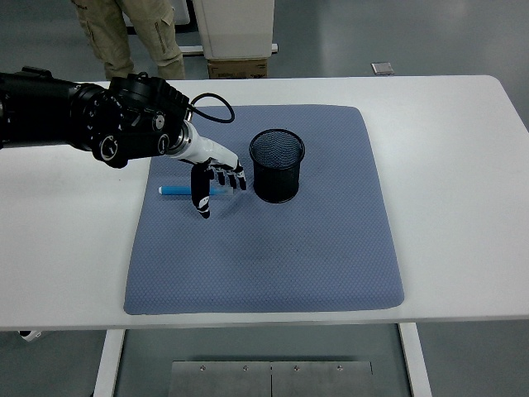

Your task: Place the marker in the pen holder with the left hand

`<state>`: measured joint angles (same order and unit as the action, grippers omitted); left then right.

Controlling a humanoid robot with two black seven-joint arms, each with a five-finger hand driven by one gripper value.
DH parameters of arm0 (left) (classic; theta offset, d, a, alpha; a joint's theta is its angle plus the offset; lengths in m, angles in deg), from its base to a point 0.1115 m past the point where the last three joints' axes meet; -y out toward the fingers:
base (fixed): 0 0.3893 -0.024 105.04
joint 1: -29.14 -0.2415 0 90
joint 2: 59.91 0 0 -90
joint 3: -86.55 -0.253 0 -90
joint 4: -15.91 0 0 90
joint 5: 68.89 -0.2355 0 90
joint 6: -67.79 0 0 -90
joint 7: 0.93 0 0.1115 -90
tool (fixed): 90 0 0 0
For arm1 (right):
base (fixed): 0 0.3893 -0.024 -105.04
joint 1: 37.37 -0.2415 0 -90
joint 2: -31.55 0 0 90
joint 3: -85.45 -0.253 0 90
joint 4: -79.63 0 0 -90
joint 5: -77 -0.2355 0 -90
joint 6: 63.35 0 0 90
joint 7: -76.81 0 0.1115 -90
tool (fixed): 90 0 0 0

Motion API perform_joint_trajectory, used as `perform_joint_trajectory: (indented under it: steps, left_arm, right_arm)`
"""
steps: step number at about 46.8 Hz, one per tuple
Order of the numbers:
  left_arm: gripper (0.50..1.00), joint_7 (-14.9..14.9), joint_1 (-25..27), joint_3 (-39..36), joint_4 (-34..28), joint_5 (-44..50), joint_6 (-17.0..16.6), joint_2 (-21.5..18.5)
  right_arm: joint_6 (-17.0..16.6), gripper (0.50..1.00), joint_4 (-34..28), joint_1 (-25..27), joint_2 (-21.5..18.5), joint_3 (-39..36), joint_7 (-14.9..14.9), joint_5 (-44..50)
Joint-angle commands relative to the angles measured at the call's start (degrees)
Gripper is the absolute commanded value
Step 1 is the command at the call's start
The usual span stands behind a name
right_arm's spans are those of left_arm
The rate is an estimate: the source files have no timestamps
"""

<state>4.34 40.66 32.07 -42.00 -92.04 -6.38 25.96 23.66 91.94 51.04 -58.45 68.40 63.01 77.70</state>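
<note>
A matt blue woven mat (273, 248) with a dimpled texture is laid on the smooth white table (463, 165). The pen holder (277, 165) is formed of black wire mesh; at its 9 o'clock, a glossy blue plastic marker (175, 190) is seen.

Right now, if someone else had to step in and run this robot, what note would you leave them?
Left hand: over the blue marker, fingers spread and pointing down, nothing gripped yet.
Right hand: not in view.
Marker: lying flat on the blue mat, left of the black mesh pen holder, which stands upright on the mat.
Done: the reach to the marker.
Left: grasp it, lift it, drop it in the holder.
</note>
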Motion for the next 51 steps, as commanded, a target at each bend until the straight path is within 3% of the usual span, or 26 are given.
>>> perform_joint_trajectory:
  steps: [1,24,43,51]
  left_arm:
    - [0.754,0.01,0.08,-0.01,-0.01,-0.67,0.00,-0.08]
    - [0.748,0.01,-0.10,-0.54,1.49,-2.08,-0.27,-0.26]
    - [0.672,-0.34,-1.15,-0.71,1.49,-4.72,-1.06,0.27]
    - [0.666,-1.75,-1.33,-0.71,1.40,-5.24,-3.51,0.27]
  right_arm:
    - [0.00,1.000,0.00,0.00,0.00,0.00,0.00,0.00]
    - [0.00,1.000,0.00,0.00,0.00,0.00,0.00,0.00]
    - [0.00,1.000,0.00,0.00,0.00,0.00,0.00,0.00]
    - [0.00,1.000,0.09,0.00,0.00,0.00,0.00,0.00]
